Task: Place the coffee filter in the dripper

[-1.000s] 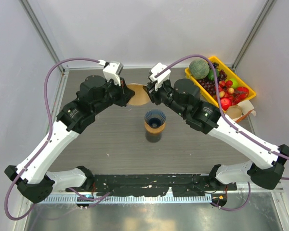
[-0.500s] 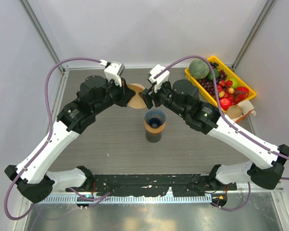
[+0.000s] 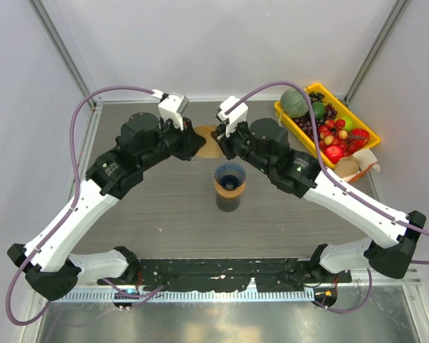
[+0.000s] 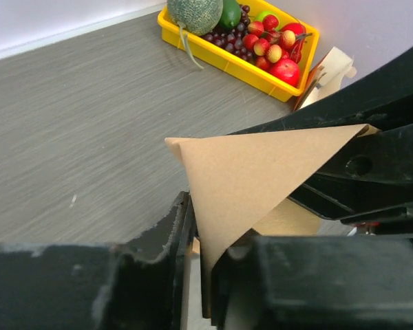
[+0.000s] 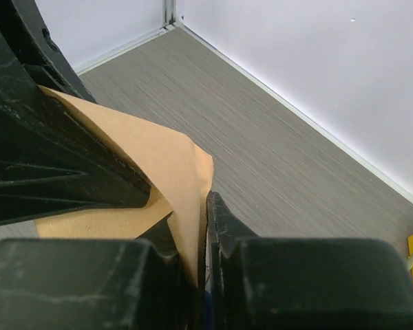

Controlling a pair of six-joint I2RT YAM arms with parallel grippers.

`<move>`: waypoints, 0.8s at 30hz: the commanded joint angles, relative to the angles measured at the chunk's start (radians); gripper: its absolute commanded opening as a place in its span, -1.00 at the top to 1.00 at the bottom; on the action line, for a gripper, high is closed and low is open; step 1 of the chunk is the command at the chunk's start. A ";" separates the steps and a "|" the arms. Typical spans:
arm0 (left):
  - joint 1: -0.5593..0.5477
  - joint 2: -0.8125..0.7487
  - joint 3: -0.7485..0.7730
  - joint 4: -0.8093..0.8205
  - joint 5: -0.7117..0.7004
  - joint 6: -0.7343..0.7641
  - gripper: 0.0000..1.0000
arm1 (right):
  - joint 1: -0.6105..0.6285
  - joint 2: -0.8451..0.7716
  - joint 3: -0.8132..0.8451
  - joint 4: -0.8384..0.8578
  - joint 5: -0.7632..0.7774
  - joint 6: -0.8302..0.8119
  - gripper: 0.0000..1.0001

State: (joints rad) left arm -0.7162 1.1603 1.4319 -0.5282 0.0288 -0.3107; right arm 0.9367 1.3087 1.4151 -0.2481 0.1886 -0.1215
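The tan paper coffee filter (image 3: pixel 209 142) hangs in the air between my two grippers, above the far middle of the table. My left gripper (image 3: pixel 199 145) is shut on its left part; in the left wrist view the filter (image 4: pixel 261 179) rises out of the closed fingers. My right gripper (image 3: pixel 222 145) is shut on its right edge; in the right wrist view the filter (image 5: pixel 151 172) is pinched between the fingers. The dark blue ribbed dripper (image 3: pixel 230 175) sits on an orange-brown cup (image 3: pixel 229 191) in the middle of the table, just nearer than the filter.
A yellow tray (image 3: pixel 363 132) of fruit, with a melon (image 3: pixel 295 102), grapes and red fruit, stands at the far right and also shows in the left wrist view (image 4: pixel 213 58). A pale folded paper piece (image 3: pixel 354 166) lies beside it. White walls enclose the back and sides.
Both grippers and the filter have stayed about where they were, the right gripper closing in on the filter's right edge. The dripper and cup have not moved.
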 commanded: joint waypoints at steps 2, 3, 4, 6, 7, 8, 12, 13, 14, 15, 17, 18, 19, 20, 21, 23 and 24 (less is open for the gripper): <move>-0.005 -0.019 0.016 0.027 0.020 0.015 0.31 | 0.002 -0.025 -0.002 0.035 0.022 -0.001 0.87; -0.005 -0.028 0.015 0.017 0.035 0.024 0.05 | 0.002 -0.032 -0.010 0.033 0.018 -0.004 0.90; -0.003 -0.036 0.016 0.005 0.052 0.036 -0.19 | -0.001 -0.046 -0.016 0.033 0.012 -0.012 0.90; -0.002 -0.060 0.035 -0.038 0.117 0.105 -0.80 | -0.015 -0.069 -0.031 0.027 -0.032 -0.026 0.90; 0.001 -0.074 0.044 -0.058 0.158 0.136 -0.98 | -0.019 -0.077 -0.047 0.026 -0.044 -0.035 0.90; 0.006 -0.091 0.050 -0.090 0.227 0.174 -0.99 | -0.027 -0.098 -0.060 0.024 -0.076 -0.040 0.90; 0.111 -0.158 0.096 -0.185 0.569 0.275 -0.99 | -0.091 -0.178 -0.117 0.010 -0.294 -0.055 0.90; 0.141 -0.177 0.099 -0.203 0.638 0.306 -0.99 | -0.107 -0.205 -0.136 0.009 -0.373 -0.059 0.90; 0.158 -0.186 0.108 -0.245 0.684 0.368 -0.99 | -0.113 -0.222 -0.143 0.004 -0.427 -0.063 0.90; 0.168 -0.200 0.116 -0.283 0.692 0.434 -0.99 | -0.118 -0.248 -0.157 0.001 -0.516 -0.084 0.90; 0.173 -0.227 0.102 -0.352 0.717 0.583 -0.99 | -0.116 -0.293 -0.176 -0.016 -0.649 -0.130 0.90; 0.172 -0.238 0.087 -0.378 0.727 0.649 -0.98 | -0.115 -0.304 -0.186 -0.032 -0.688 -0.150 0.90; 0.172 -0.243 0.072 -0.395 0.730 0.689 -0.98 | -0.116 -0.331 -0.191 -0.043 -0.772 -0.197 0.90; 0.172 -0.246 0.055 -0.406 0.738 0.723 -0.97 | -0.115 -0.339 -0.199 -0.058 -0.805 -0.219 0.90; 0.172 -0.248 0.032 -0.405 0.756 0.737 -0.92 | -0.110 -0.350 -0.200 -0.071 -0.855 -0.255 0.89; 0.166 -0.243 0.004 -0.388 0.808 0.749 -0.82 | -0.093 -0.350 -0.191 -0.105 -0.903 -0.297 0.90; 0.161 -0.238 -0.002 -0.380 0.822 0.745 -0.78 | -0.088 -0.350 -0.179 -0.127 -0.917 -0.308 0.89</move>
State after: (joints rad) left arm -0.5488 0.8822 1.4811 -0.8658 0.7254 0.3027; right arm 0.8268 0.9646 1.2190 -0.3180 -0.5076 -0.3069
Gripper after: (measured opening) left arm 0.925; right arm 0.061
